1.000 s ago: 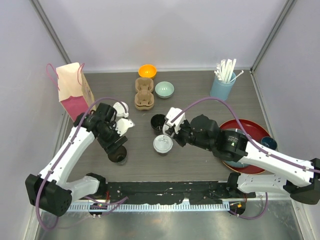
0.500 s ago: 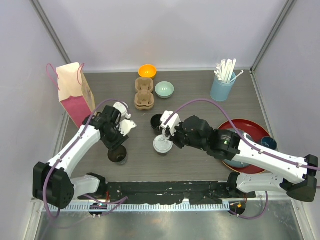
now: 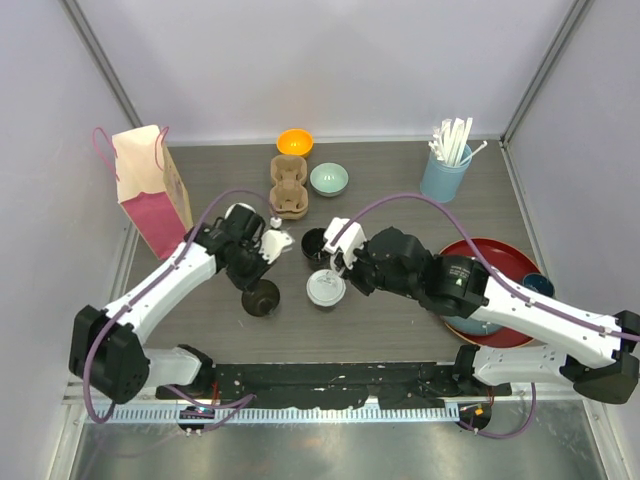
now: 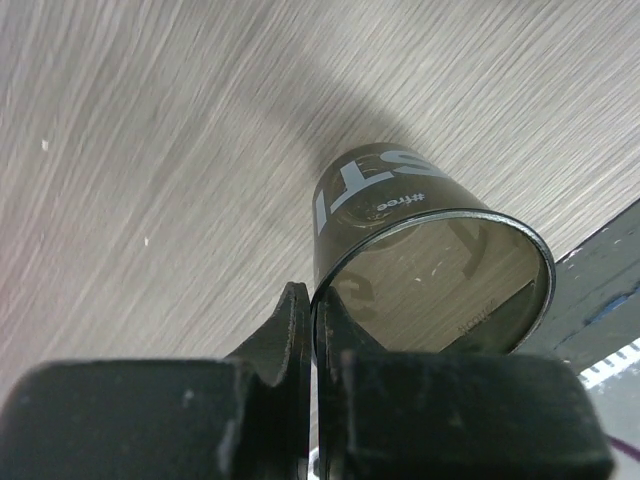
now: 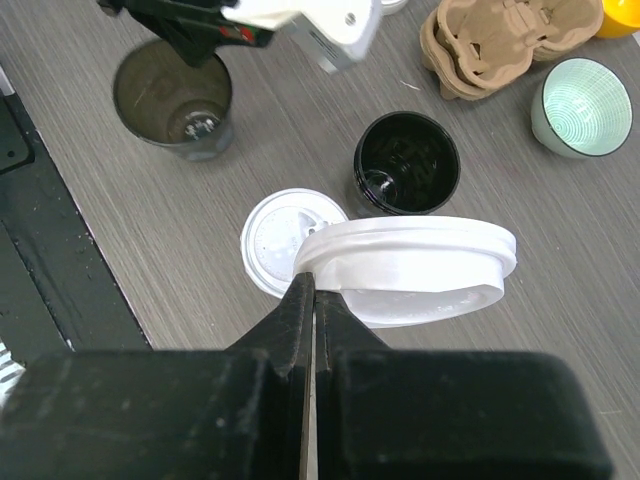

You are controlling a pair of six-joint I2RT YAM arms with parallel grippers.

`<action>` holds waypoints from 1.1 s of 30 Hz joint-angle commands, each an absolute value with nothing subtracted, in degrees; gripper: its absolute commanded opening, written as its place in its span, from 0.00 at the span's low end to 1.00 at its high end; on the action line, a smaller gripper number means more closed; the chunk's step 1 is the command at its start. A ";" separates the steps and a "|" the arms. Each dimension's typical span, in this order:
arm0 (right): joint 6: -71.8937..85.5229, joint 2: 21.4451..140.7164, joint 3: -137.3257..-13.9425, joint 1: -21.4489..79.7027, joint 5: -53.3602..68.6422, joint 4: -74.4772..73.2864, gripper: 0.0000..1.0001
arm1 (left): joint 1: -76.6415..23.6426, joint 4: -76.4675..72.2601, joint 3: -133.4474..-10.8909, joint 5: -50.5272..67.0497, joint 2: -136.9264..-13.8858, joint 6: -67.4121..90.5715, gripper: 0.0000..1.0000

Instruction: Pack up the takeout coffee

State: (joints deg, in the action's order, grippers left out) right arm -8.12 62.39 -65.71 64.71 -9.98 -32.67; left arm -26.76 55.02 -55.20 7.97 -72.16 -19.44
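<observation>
A see-through dark plastic cup (image 4: 390,200) without a lid hangs tilted just above the table, and my left gripper (image 4: 312,300) is shut on its rim. In the top view that cup (image 3: 260,298) is at the front left of centre. My right gripper (image 5: 315,285) is shut on the edge of a white lid (image 5: 420,265), holding it over the table. Below it a second white lid (image 5: 270,240) lies flat. An open black cup (image 5: 407,162) stands upright just beyond, also visible as the cup (image 3: 316,243) in the top view.
A pink paper bag (image 3: 148,190) stands at the far left. A cardboard cup carrier (image 3: 289,186), an orange bowl (image 3: 294,142) and a pale green bowl (image 3: 329,179) sit at the back. A tumbler of straws (image 3: 445,170) and a red tray (image 3: 495,300) are on the right.
My left gripper has shut on the dark plastic cup's rim and carried it to the right, tilting it. My right gripper has kept hold of the lid, nearly in place.
</observation>
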 commanded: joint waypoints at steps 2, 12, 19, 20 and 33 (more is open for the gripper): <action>-7.65 64.33 -71.10 64.69 -10.72 -37.07 0.01 | -30.50 52.29 -62.91 11.06 -80.04 -14.33 0.00; -9.31 70.05 -78.57 64.69 -8.62 -44.65 0.01 | -31.20 52.20 -65.65 10.02 -85.78 -16.79 0.06; -20.72 72.59 -81.73 64.78 -2.13 -46.84 0.01 | -30.85 55.89 -68.81 13.17 -82.89 -16.09 0.70; -24.48 73.21 -83.39 65.04 -0.72 -48.50 0.01 | -30.59 56.33 -69.43 13.97 -82.18 -15.74 0.75; -61.84 102.47 -113.45 70.22 -6.49 -79.36 0.01 | -7.65 50.20 -68.29 18.99 -74.80 -13.01 0.82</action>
State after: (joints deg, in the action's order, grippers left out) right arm -47.99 96.68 -105.14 69.06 -1.80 -67.51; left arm -12.21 55.27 -69.23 19.29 -75.26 -15.00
